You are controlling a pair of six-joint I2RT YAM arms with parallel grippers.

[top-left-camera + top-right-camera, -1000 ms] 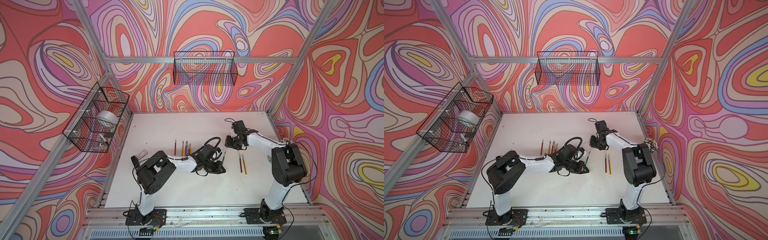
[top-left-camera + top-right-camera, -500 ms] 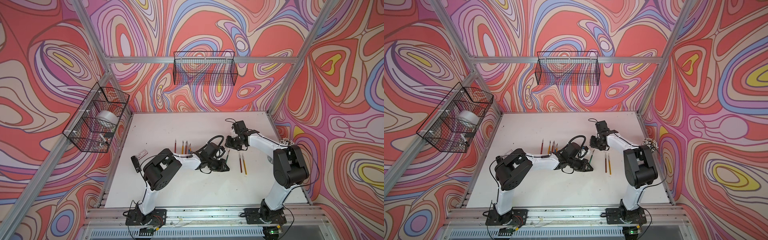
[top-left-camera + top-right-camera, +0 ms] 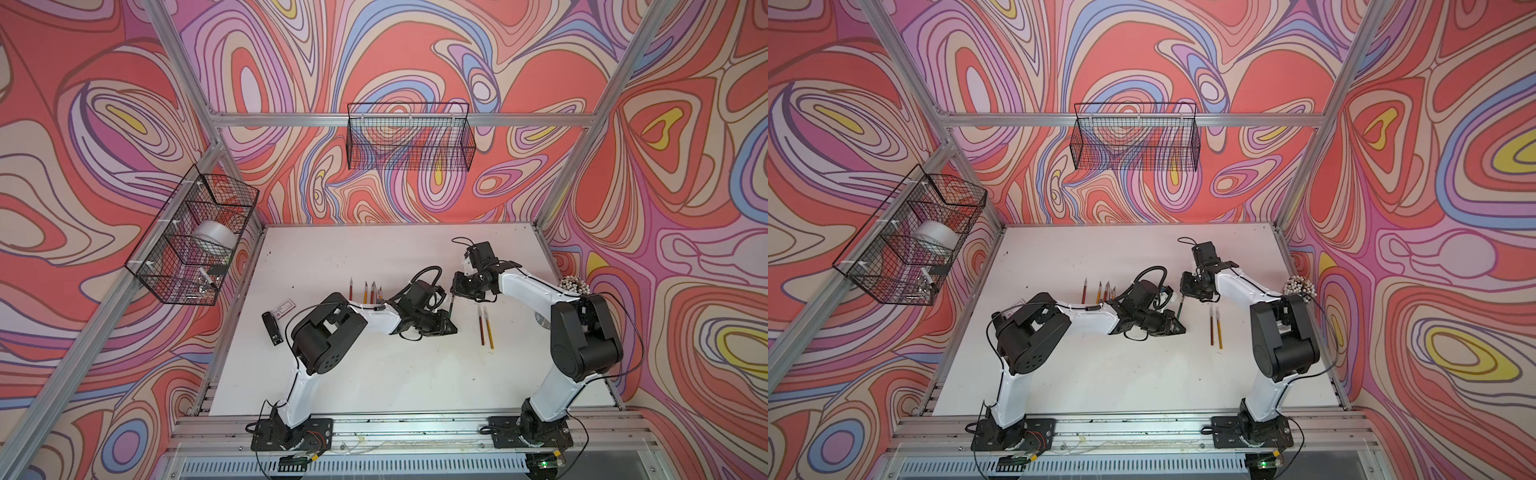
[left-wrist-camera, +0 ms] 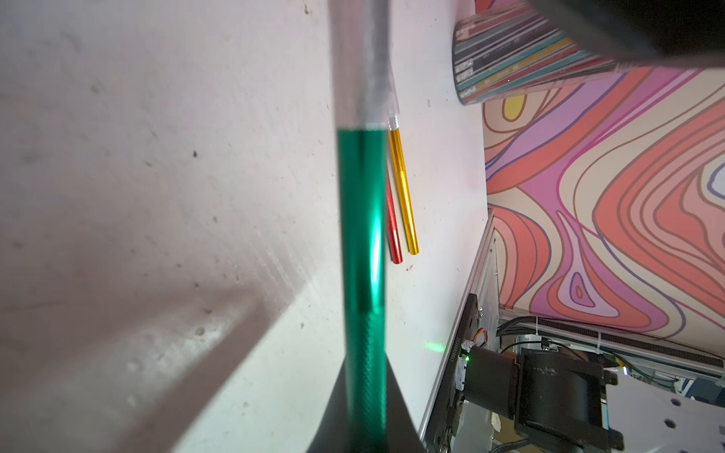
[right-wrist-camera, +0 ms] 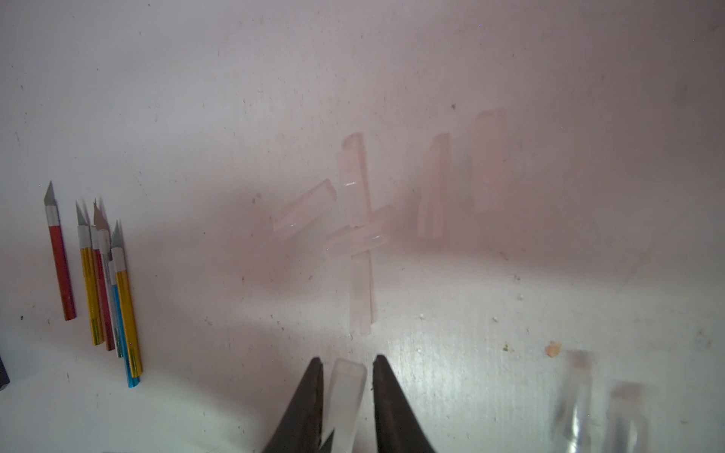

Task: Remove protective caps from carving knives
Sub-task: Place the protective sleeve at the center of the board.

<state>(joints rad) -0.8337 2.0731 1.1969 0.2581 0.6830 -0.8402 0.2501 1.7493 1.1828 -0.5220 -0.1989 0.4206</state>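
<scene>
A green carving knife (image 4: 363, 255) hangs over the table's middle, and my left gripper (image 4: 365, 439) is shut on its handle end. Its translucent protective cap (image 5: 345, 396) sits between the fingers of my right gripper (image 5: 347, 364), which is part open around it with the blade tip showing inside. In both top views the two grippers (image 3: 446, 326) (image 3: 455, 293) meet at this knife (image 3: 1180, 309). Several loose caps (image 5: 355, 184) lie beyond the right gripper. Several bare knives (image 5: 94, 274) lie in a row to the left. A red knife (image 4: 393, 223) and a gold knife (image 4: 404, 196), both capped, lie to the right.
A cup of white-tipped sticks (image 3: 573, 284) stands at the table's right edge. A black block (image 3: 272, 328) and a small card (image 3: 283, 308) lie at the left. Wire baskets hang on the back wall (image 3: 409, 137) and the left wall (image 3: 191, 241).
My left arm has swung and carried its gripper and the green knife a little toward the back of the table. The right gripper has stayed at the knife's capped end.
</scene>
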